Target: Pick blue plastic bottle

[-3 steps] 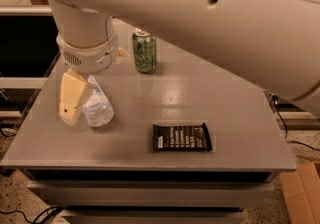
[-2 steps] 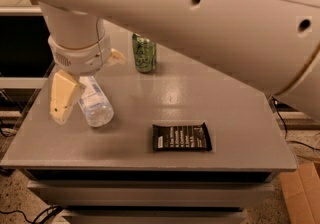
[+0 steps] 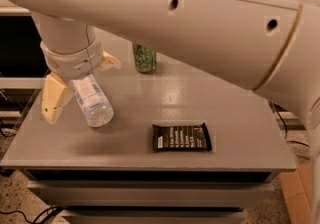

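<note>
The blue plastic bottle is clear with a pale label and lies on its side at the left of the grey table. Its cap end is hidden under my wrist. My gripper hangs over the bottle's upper end and is open. One cream finger is down on the bottle's left side. The other finger sticks out to the bottle's upper right. The bottle lies between them, and I cannot tell whether either finger touches it.
A green soda can stands upright at the back of the table, right of the gripper. A black snack bar wrapper lies flat near the front middle. My large white arm crosses the top of the view.
The left finger has moved further left, away from the bottle's side, and the arm has swung lower across the view. The bottle, can and wrapper have not moved.
</note>
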You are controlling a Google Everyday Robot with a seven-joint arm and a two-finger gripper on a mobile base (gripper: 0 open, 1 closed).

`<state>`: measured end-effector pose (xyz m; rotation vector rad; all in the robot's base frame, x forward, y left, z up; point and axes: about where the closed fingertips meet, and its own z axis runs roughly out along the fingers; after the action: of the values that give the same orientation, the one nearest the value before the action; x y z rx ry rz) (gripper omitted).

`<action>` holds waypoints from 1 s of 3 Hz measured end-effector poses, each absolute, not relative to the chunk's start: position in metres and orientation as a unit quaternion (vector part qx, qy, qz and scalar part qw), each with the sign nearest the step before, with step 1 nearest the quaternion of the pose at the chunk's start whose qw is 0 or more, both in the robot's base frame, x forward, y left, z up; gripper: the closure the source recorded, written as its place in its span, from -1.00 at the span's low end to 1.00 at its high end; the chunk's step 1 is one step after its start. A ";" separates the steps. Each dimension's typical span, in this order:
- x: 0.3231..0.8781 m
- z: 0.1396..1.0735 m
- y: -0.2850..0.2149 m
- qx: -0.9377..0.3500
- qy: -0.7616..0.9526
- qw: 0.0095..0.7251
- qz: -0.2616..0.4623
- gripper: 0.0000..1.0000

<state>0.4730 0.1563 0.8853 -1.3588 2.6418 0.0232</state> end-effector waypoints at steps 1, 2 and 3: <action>0.475 0.879 0.166 -0.446 0.891 0.081 0.003 -1.00; 0.475 0.868 0.176 -0.445 0.892 0.081 0.002 -1.00; 0.476 0.855 0.185 -0.449 0.890 0.077 -0.002 -1.00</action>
<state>0.4760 0.1845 0.8553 -1.3458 2.6677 -0.0049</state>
